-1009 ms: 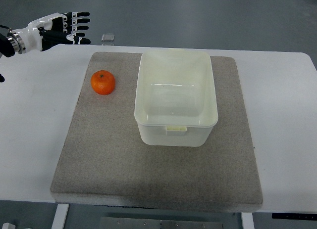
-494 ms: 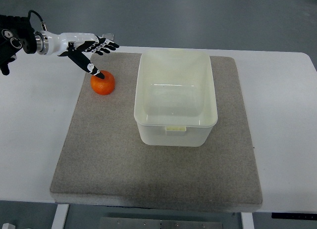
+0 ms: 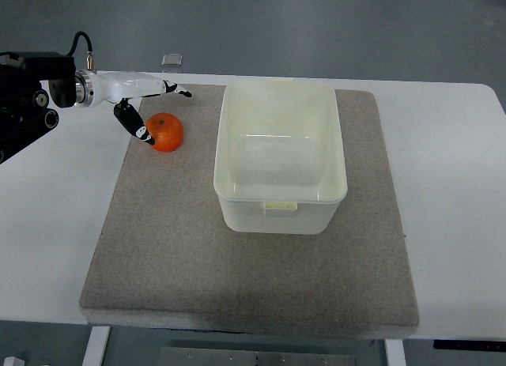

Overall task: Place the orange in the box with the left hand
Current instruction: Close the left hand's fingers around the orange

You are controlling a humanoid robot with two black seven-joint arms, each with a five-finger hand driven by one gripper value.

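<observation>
Left hand is hanging over the orange, fingers spread wide around it, thumb tip at its left side, nothing gripped. Orange is sitting on the mat, left of the box, apart from it.

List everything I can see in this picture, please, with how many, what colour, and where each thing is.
orange: one, orange, on the mat's far left part, left of the box.
box: one, pale cream plastic, open and empty, on the mat toward its far side.
mat: one, grey-beige, covering the middle of the table.
table: one, white, under everything.
small clear object: one, see-through, on the floor beyond the table's far edge; too small to identify.
left hand: one, white with black fingertips, reaching in from the left, fingers spread around the orange, thumb at its left side; no closed grasp.
</observation>
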